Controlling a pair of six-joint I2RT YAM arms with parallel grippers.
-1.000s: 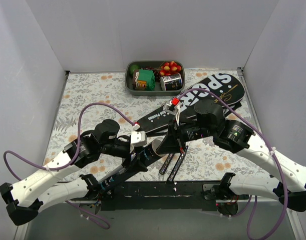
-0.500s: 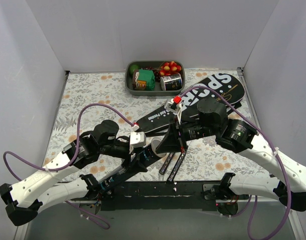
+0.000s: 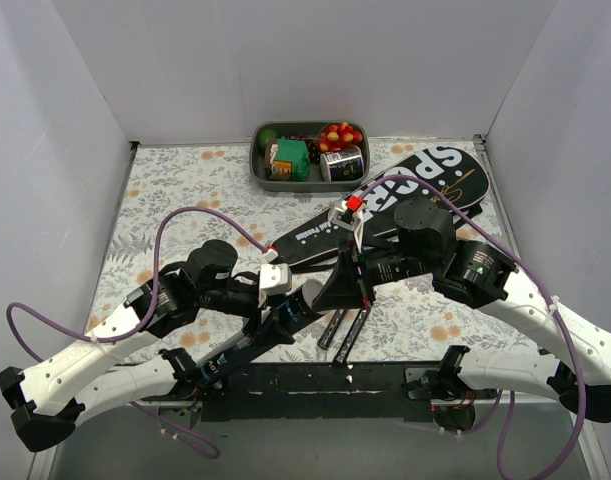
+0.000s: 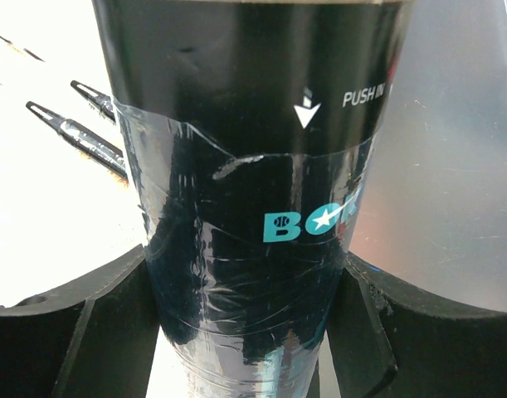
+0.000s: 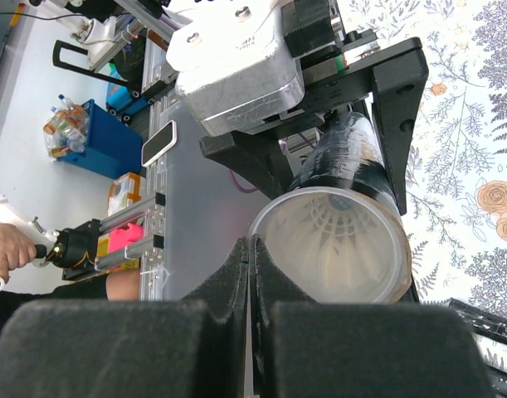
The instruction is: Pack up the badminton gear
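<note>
The left gripper [image 4: 245, 332] is clamping the shuttlecock tube [image 4: 261, 149] mid-body, low in the centre of the overhead frame. The right gripper [image 5: 251, 249] is sitting with its fingers pressed together at the tube's open mouth. The tube is probably light, thin-walled and slick under its plastic wrap, so the black band looks like the safest hold.

The shuttlecock tube [image 4: 253, 166] is glossy black, wrapped in clear, wrinkled film; its open rim looks like smooth translucent plastic; the left tool [image 4: 249, 278] has matt black plastic fingers [image 4: 62, 332]; the cover [image 3: 425, 180] is matt black cloth; the counter [image 3: 185, 180] wears matt flower-printed cloth; 1 grey tray [image 3: 305, 186] looks like dull plastic.
</note>
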